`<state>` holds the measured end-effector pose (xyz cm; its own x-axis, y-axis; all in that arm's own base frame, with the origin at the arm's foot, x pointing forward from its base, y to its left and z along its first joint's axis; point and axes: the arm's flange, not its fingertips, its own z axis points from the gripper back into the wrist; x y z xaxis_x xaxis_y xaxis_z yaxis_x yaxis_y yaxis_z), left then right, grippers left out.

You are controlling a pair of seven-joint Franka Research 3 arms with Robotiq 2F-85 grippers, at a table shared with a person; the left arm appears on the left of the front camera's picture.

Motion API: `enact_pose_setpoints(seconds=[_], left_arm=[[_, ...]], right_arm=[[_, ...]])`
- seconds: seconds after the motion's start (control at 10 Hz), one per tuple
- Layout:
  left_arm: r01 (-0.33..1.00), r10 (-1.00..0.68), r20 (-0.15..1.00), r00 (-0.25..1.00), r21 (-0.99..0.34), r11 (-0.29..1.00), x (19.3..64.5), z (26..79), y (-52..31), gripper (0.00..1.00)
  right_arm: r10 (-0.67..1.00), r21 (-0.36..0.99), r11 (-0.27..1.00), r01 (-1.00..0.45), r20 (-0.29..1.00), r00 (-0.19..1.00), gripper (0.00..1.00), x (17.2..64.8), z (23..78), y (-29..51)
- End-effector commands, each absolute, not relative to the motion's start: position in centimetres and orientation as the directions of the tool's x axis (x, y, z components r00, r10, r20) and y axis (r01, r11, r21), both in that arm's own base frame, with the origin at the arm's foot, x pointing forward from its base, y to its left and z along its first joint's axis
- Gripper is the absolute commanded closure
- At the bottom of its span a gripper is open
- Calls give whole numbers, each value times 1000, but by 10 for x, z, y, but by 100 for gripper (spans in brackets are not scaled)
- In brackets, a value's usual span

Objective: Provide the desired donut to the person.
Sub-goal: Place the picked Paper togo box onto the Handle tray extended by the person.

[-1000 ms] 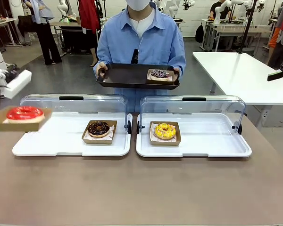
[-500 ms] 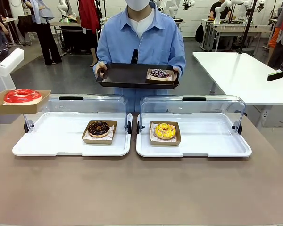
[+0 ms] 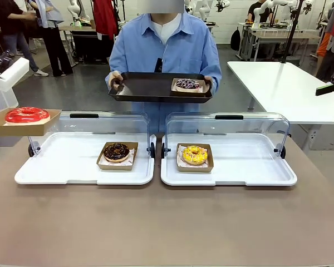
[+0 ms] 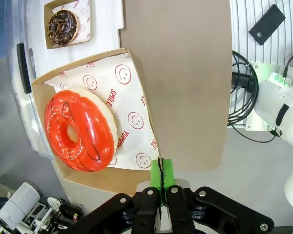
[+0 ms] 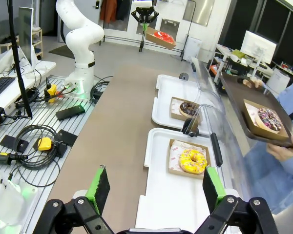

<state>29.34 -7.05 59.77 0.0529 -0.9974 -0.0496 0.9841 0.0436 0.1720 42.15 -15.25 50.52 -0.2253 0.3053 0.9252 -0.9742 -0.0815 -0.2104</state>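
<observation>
Clamped on the rim of the brown cardboard tray (image 4: 100,178) under the glossy red-glazed donut (image 4: 80,129), left gripper (image 4: 160,187) carries it level; right gripper (image 5: 154,190) gapes empty, while the person (image 3: 164,47) offers a dark serving tray (image 3: 147,89) to receive it

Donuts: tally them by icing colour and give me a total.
Red donut: 1
Chocolate donut: 1
Yellow donut: 1
Purple donut: 1
Total: 4

Two lidded trays (image 3: 83,172) side by side (a donut (image 3: 116,151) in each), person (image 3: 164,47) behind.
</observation>
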Motion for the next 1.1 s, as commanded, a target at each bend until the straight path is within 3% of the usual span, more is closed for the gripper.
enact_pose_setpoints(seconds=[0.0,1.0], left_arm=[[981,-995,-70,74,183,60,290,598,-70,100],[981,-995,-70,74,183,60,290,598,-70,100]], right_arm=[[315,-201,-70,-977,925,-213,0,420,506,-150],[315,-201,-70,-977,925,-213,0,420,506,-150]])
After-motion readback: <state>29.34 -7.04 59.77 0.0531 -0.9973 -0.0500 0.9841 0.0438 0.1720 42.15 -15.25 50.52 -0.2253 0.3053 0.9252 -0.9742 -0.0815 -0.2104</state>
